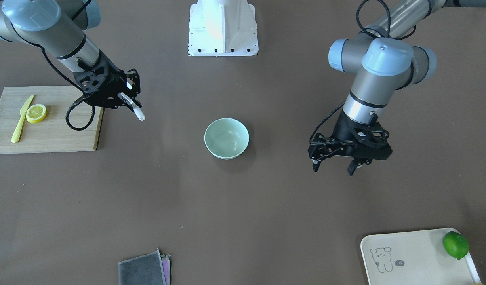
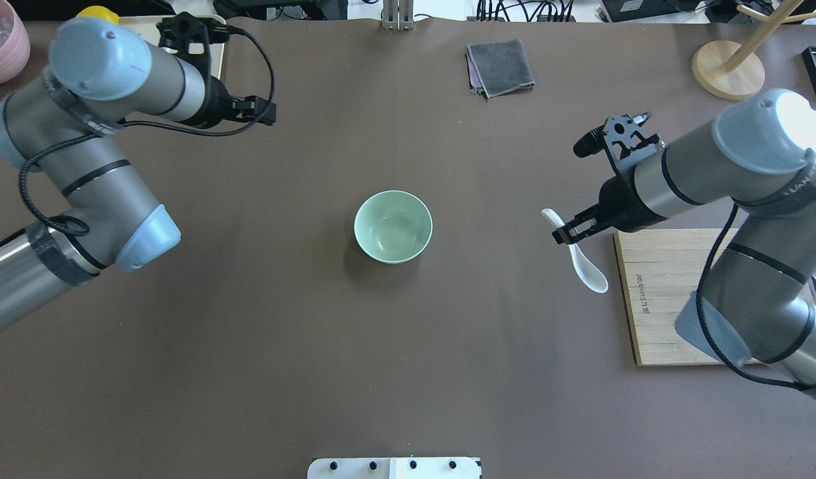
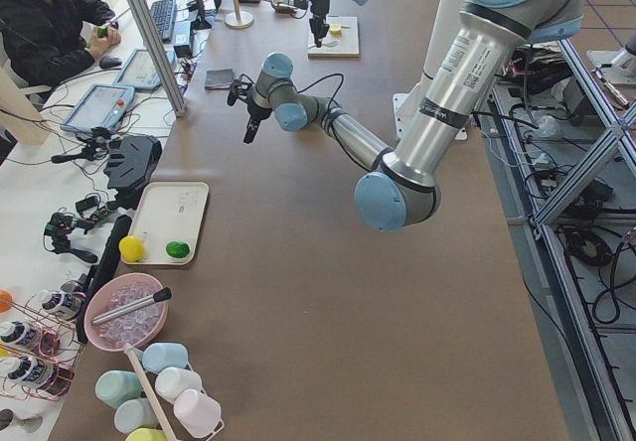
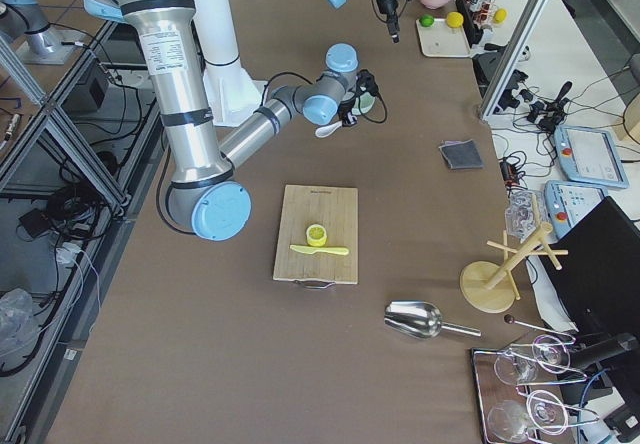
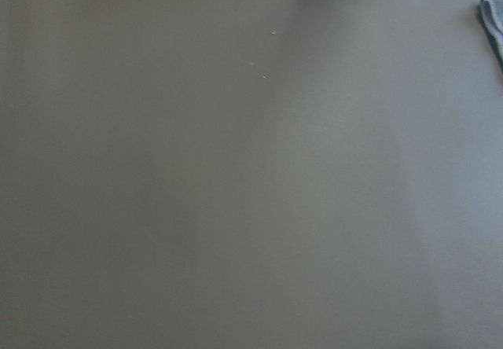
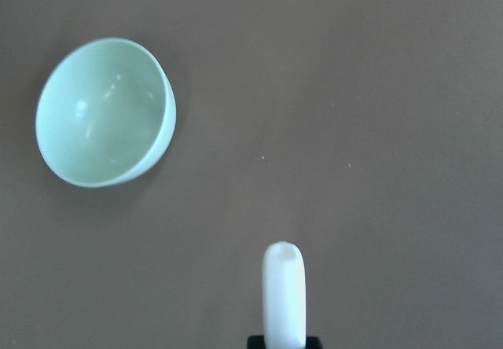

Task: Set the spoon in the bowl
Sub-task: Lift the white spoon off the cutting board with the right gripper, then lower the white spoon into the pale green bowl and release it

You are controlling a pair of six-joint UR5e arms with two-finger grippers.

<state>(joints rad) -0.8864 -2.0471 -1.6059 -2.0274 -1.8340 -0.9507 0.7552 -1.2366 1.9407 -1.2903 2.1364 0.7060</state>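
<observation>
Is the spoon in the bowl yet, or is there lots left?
Not yet. Done: the right arm's jaws grip the spoon. Now: it's held beside the wooden board, well apart from the bowl. Left: carry it over the bowl, which is empty, and let go.

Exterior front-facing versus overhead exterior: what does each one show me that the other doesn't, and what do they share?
Only front-facing: the lemon slice and yellow knife on the cutting board, and the lime on the tray. Only overhead: the pink bowl and wooden stand base in the top corners, plus the spoon at full length. Both: the bowl, empty; the right gripper holding the spoon off to one side of it; the grey cloth.
</observation>
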